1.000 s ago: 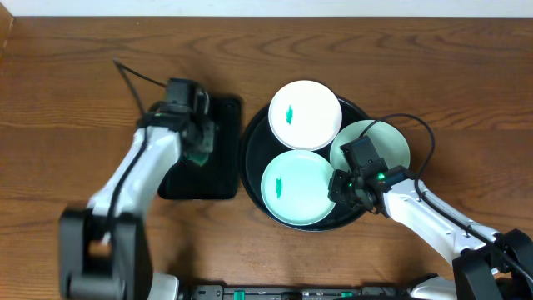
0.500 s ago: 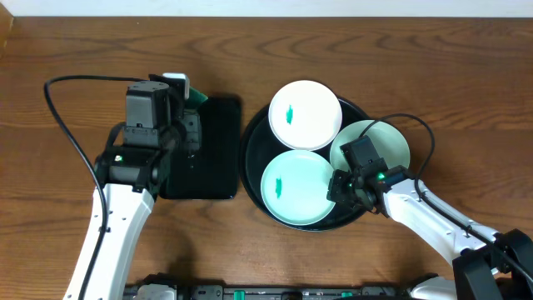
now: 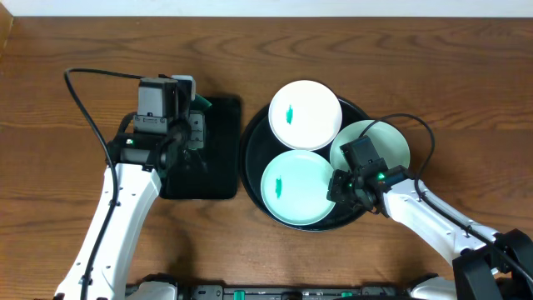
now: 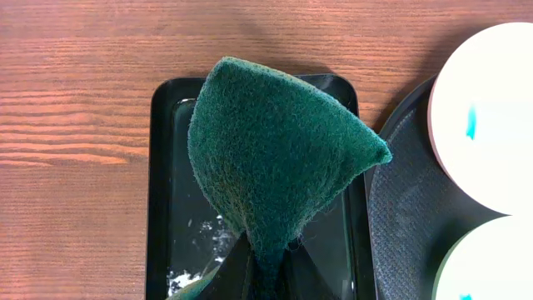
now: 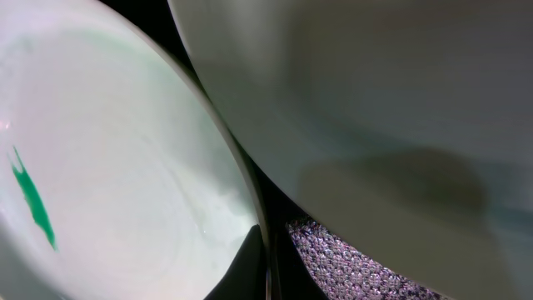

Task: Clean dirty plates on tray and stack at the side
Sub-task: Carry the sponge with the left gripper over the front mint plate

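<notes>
Three pale plates lie on the round black tray (image 3: 252, 158): a back plate (image 3: 305, 114) and a front plate (image 3: 298, 188), each with a green smear, and a right plate (image 3: 385, 142) with no visible smear. My right gripper (image 3: 340, 188) is shut on the front plate's right rim; the right wrist view shows its fingers (image 5: 271, 267) pinching that rim (image 5: 108, 167) beside the right plate (image 5: 375, 100). My left gripper (image 3: 196, 127) is shut on a green scouring pad (image 4: 275, 158) and holds it above the rectangular tray.
The small rectangular black tray (image 3: 171, 185) lies left of the round tray, with white residue on its floor (image 4: 200, 250). The round tray's textured floor (image 4: 400, 208) and two plates (image 4: 491, 117) show at the right of the left wrist view. Bare wood surrounds both trays.
My left arm has swung and lifted the green pad off the rectangular tray, and its wrist has turned. My right gripper and the plates have not moved.
</notes>
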You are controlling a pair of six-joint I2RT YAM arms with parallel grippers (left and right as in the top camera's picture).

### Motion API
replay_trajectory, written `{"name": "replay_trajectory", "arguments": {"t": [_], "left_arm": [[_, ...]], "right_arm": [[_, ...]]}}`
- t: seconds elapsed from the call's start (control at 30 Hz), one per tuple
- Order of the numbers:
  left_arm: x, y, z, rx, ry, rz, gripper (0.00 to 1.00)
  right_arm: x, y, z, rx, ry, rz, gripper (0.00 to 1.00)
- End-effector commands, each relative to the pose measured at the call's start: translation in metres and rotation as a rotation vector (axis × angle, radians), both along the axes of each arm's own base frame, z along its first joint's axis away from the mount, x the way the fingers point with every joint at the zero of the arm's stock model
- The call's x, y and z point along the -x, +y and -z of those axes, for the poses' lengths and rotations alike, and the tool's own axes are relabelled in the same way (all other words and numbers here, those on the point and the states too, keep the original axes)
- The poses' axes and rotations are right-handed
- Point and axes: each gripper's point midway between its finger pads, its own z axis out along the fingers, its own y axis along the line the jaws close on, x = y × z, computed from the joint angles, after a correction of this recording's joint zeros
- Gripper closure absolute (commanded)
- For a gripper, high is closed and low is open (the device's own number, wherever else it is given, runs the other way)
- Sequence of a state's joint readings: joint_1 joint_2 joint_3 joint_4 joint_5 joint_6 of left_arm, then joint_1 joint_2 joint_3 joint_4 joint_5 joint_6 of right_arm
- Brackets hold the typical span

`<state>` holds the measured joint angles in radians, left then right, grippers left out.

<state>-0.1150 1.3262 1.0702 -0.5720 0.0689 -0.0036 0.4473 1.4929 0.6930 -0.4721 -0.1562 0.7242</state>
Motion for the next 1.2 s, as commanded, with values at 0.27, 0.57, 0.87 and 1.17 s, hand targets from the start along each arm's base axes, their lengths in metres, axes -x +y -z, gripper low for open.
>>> {"name": "replay_trajectory", "arguments": {"t": [0.27,0.57,0.87,1.17], "left_arm": [[0.004,0.025,0.046,0.003,0.13,-0.294,0.92],[0.005,0.009,0.097,0.086,0.295,-0.312,0.93],[-0.013,0.013,0.067,0.064,0.237,-0.321,0.93],[-0.019,-0.012,0.05,0.147,0.237,-0.195,0.93]], "right_arm": [[-0.008,0.004,-0.01,-0.007,-0.037,-0.003,0.99],[-0.008,0.004,-0.01,-0.007,-0.037,-0.003,0.99],[-0.008,0.004,-0.01,-0.007,-0.036,-0.003,0.99],[-0.008,0.004,-0.01,-0.01,-0.033,0.009,0.99]]}}
